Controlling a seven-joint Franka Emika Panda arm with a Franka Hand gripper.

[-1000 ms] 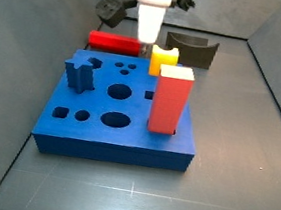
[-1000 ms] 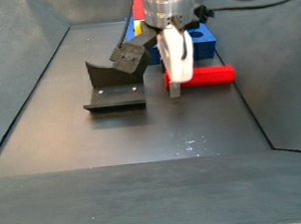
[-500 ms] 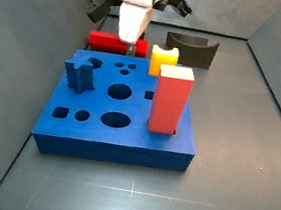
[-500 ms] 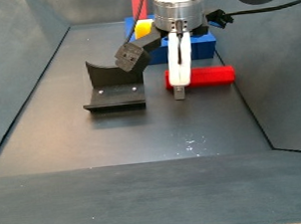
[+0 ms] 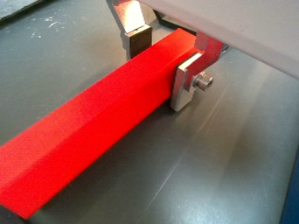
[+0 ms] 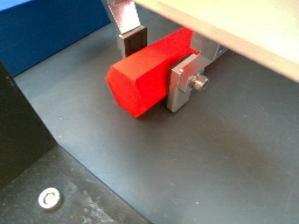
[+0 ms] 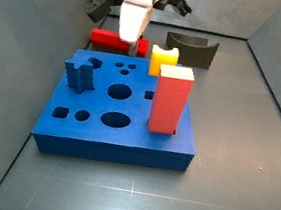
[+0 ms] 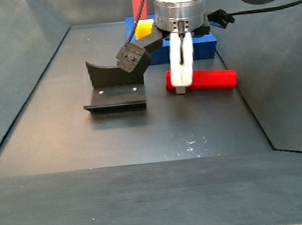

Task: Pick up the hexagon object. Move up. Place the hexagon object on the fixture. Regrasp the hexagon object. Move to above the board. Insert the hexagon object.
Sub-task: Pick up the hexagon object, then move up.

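Lowered claw since earlier; fingers closing, straddling hexagon object on floor.

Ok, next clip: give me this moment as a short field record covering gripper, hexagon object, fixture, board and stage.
gripper: down at the floor, one finger on each side of the hexagon object; contact unclear
hexagon object: red bar lying flat on the floor behind the board
fixture: dark bracket on the floor, apart from the bar, nothing on it
board: blue; tall red block and yellow piece standing on it
stage: pick-up, bar not yet lifted
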